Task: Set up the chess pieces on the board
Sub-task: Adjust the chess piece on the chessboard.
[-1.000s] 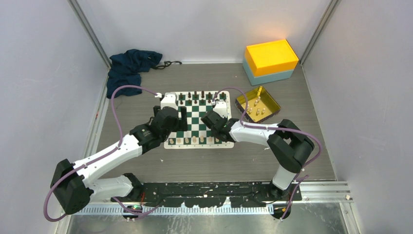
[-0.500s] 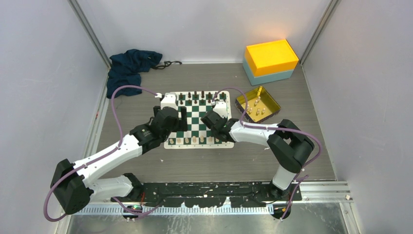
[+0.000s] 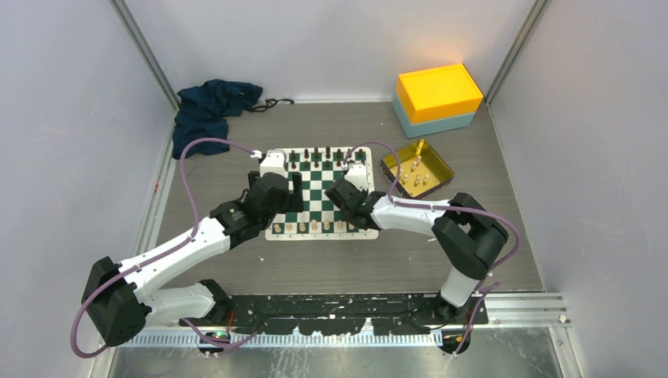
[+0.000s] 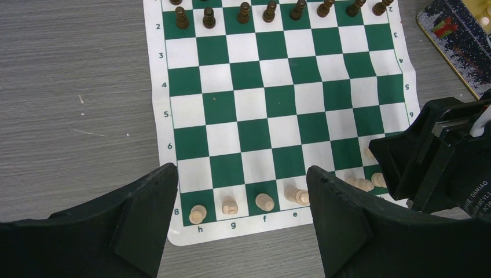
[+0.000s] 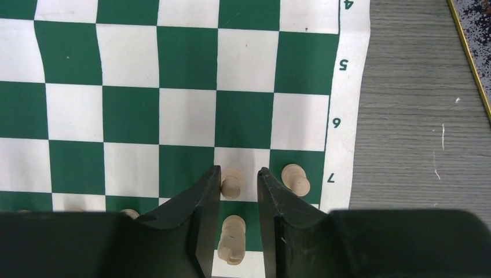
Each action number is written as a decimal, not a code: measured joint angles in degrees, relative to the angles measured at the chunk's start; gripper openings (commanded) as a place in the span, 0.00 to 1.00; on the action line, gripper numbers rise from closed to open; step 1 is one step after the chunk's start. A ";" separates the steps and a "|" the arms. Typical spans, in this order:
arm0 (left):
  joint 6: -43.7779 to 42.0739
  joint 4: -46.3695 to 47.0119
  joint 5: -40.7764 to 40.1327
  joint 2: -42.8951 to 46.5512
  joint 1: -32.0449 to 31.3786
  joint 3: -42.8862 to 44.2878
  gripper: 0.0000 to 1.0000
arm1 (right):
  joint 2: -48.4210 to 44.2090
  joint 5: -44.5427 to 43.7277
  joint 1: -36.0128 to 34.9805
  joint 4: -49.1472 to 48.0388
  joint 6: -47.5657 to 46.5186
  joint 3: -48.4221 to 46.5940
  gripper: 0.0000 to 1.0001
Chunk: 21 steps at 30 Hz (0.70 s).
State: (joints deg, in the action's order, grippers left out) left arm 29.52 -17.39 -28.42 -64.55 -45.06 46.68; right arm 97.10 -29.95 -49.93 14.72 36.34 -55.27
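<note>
A grey wood-grain tabletop [image 3: 339, 264] is carrying everything. In its far left corner a dark blue cloth [image 3: 213, 106] is lying crumpled, with a thin black cord [image 3: 276, 101] trailing from its right edge. At the far right a yellow box [image 3: 439, 90] is sitting on a pale blue box [image 3: 437, 124]. Just nearer, a shiny gold tray [image 3: 436, 160] is resting at an angle. Small dark chess figures [image 4: 270, 11] are standing to its left, seemingly in two rows.

The right gripper [image 5: 239, 176] hides part of the right side of the board [image 5: 173, 58] — several cream pieces peek out beside it. From the left wrist, the gold tray [image 4: 458, 51] is cut off at the picture's corner.
</note>
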 measured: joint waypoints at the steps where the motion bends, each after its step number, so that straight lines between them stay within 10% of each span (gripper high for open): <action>1: 0.00 0.00 0.00 0.00 0.00 0.00 0.82 | 0.00 0.00 0.00 0.07 0.00 0.00 0.36; 21: 0.00 0.00 0.00 0.00 0.00 0.00 0.82 | 0.00 0.04 0.00 0.26 -0.02 0.00 0.11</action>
State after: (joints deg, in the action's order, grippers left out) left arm 29.52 -17.39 -28.42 -64.55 -45.06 46.68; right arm 97.10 -29.91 -49.93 14.98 36.32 -55.27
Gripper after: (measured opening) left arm 0.823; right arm 0.196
